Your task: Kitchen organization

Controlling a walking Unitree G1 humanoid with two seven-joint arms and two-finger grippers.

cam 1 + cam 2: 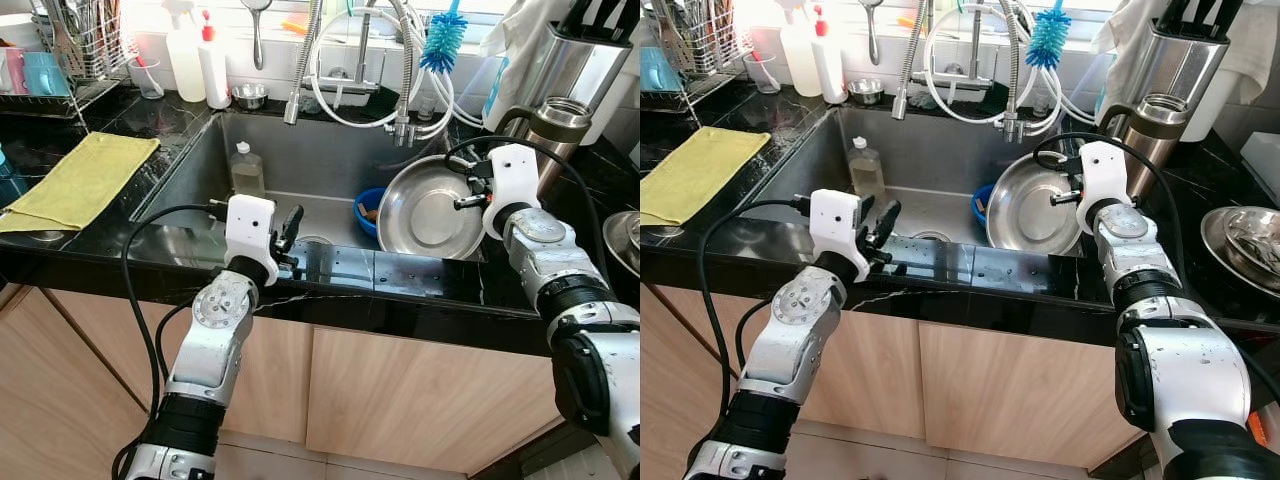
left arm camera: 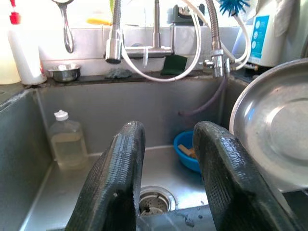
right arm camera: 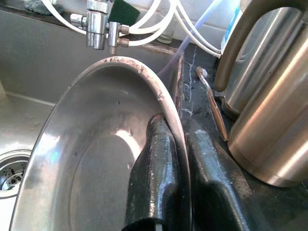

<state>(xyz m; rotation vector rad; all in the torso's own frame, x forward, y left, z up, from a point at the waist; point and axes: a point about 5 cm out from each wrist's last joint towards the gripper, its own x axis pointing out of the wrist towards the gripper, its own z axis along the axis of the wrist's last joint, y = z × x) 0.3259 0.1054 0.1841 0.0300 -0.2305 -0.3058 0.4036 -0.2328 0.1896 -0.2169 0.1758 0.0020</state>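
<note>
standing at a black stone counter around a steel sink. pinching the rim of the steel bowl with the right gripper, bowl tilted on edge at the sink's right, hollow facing leftward. hovering the left gripper parted, empty, over the front edge.

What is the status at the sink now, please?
Right gripper shut on steel bowl rim, bowl tilted in sink. Left gripper open over sink front edge, holding nothing. Blue bowl beside steel bowl.

Strong daylight from the window behind the sink overexposes the upper edge, glare streaks the steel bowl, under-counter cabinets shaded, all frames sharp.
</note>
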